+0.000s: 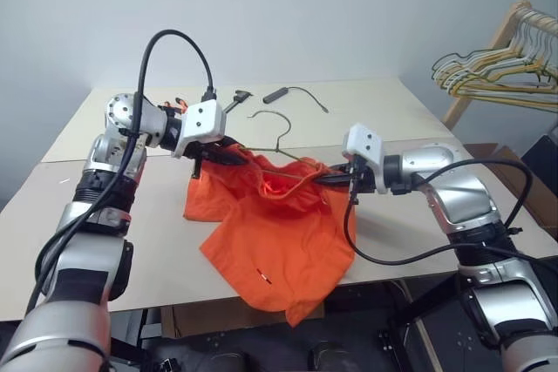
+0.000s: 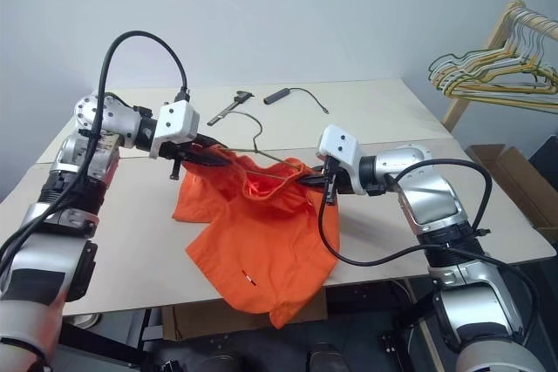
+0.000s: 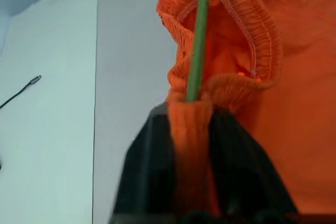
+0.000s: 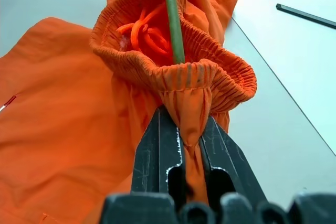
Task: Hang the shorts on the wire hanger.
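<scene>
Left end effector [image 1: 209,156]: orange waistband fold pinched between black fingers [image 3: 152,177], seen in left wrist view.

Shorts [image 1: 275,237]: waistband lifted between both arms, legs draped on desk [image 1: 392,111], lower hem hanging past near edge.

Wire hanger [image 1: 277,135]: green wire already threaded through waistband opening, hook protruding behind, above desk.

Right end effector [image 1: 342,177]: pressed together on opposite waistband fold.

Progress judged: threading mostly done; left — waistband settled on hanger, grips released.
</scene>
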Available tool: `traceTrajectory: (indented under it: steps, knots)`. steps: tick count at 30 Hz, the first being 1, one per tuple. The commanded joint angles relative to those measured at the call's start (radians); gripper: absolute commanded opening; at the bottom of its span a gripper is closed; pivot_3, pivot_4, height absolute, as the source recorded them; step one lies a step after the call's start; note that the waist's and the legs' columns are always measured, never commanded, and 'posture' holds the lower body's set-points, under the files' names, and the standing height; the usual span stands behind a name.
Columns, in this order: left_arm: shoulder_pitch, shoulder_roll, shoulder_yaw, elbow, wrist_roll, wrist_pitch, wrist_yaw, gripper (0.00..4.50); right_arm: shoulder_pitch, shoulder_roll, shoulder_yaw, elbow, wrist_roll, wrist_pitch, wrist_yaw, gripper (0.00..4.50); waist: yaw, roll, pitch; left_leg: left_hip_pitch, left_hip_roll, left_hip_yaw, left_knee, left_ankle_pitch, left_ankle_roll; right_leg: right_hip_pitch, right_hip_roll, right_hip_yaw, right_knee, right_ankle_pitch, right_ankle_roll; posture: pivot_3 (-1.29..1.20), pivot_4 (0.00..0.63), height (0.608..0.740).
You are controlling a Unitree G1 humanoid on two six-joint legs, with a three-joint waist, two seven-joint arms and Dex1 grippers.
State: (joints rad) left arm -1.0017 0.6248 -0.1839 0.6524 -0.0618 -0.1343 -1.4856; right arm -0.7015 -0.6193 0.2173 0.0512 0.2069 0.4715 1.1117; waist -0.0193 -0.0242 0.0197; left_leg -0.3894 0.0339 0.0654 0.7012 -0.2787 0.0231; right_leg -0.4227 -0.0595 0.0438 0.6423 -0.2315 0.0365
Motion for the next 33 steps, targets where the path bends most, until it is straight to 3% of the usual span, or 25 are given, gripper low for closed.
traceTrajectory:
  steps: [1,8,13,16,23,28,33]
  knots:
    - [-0.026,-0.001,0.033,0.023,-0.014,-0.028,0.03,2.26,-0.011,-0.01,-0.034,-0.031,0.003,0.0,-0.021,0.0,0.0,0.0,0.0,0.0,0.0,0.0,0.0,0.0,0.0,0.0,0.0,0.0,0.0,0.0,0.0,-0.01,0.0,0.74]
    - [-0.061,0.048,0.092,0.058,-0.046,-0.024,0.039,4.47,0.034,-0.04,-0.078,-0.056,0.025,0.052,-0.058,0.0,0.0,0.0,0.0,0.0,0.0,0.0,0.0,0.0,0.0,0.0,0.0,0.0,0.0,0.0,0.0,-0.01,0.0,0.74]
    - [-0.053,0.072,0.173,0.047,-0.091,0.009,0.103,4.47,0.102,-0.081,-0.157,-0.121,0.051,0.152,-0.119,0.0,0.001,0.0,0.0,0.0,0.0,0.0,0.0,0.0,0.0,0.0,0.0,0.0,0.0,0.0,0.0,-0.02,0.0,0.74]
    - [-0.01,0.051,0.23,-0.023,-0.157,0.088,0.149,4.47,0.127,-0.093,-0.243,-0.18,0.101,0.324,-0.191,0.0,0.002,0.0,0.0,0.0,0.0,-0.001,0.0,0.0,0.0,0.0,-0.001,-0.001,0.0,0.0,0.0,-0.04,0.0,0.74]
    - [0.216,-0.012,0.326,-0.369,-0.443,0.349,0.126,4.47,0.131,-0.028,-0.449,-0.311,0.146,0.738,-0.468,0.0,-0.015,0.0,0.0,0.0,0.001,-0.001,0.001,0.0,0.0,0.0,-0.001,0.0,0.002,0.0,0.0,-0.09,0.0,0.74]
    - [0.301,-0.062,0.346,-0.522,-0.546,0.459,0.203,4.47,0.103,0.007,-0.491,-0.348,0.066,0.987,-0.674,0.0,-0.034,0.001,0.0,0.0,0.0,-0.004,0.001,0.0,0.0,0.0,-0.001,0.001,0.002,0.0,0.0,-0.11,0.0,0.74]
    - [0.332,-0.089,0.359,-0.587,-0.602,0.491,0.235,4.47,0.02,0.138,-0.625,-0.324,-0.099,1.143,-0.928,0.0,-0.056,0.002,-0.001,0.001,0.0,-0.006,0.001,0.0,0.0,0.0,-0.001,0.002,0.003,0.0,0.0,-0.12,0.0,0.74]
